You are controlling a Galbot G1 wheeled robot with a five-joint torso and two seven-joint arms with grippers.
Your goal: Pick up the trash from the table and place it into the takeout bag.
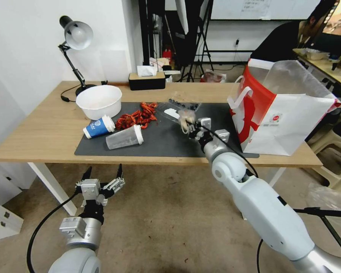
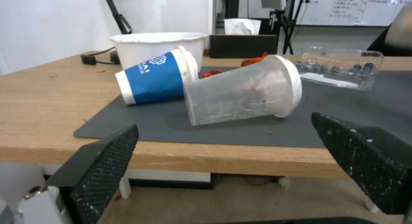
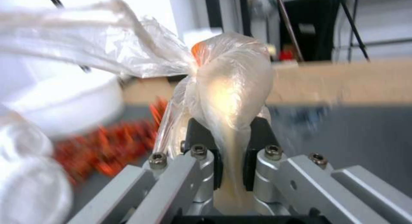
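Two cups (image 1: 113,132), one white bowl (image 1: 99,101), one takeout bag (image 1: 280,113), one clear bag (image 1: 185,120), one shell pile (image 1: 138,115).

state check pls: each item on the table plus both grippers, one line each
clear bag: pinched in right gripper, lifted over the mat
blue cup: on its side, lid on
clear cup: on its side, white lid on
white bowl: upright, open
red shells: loose pile on mat
takeout bag: upright, open
left gripper: open, in front of table edge
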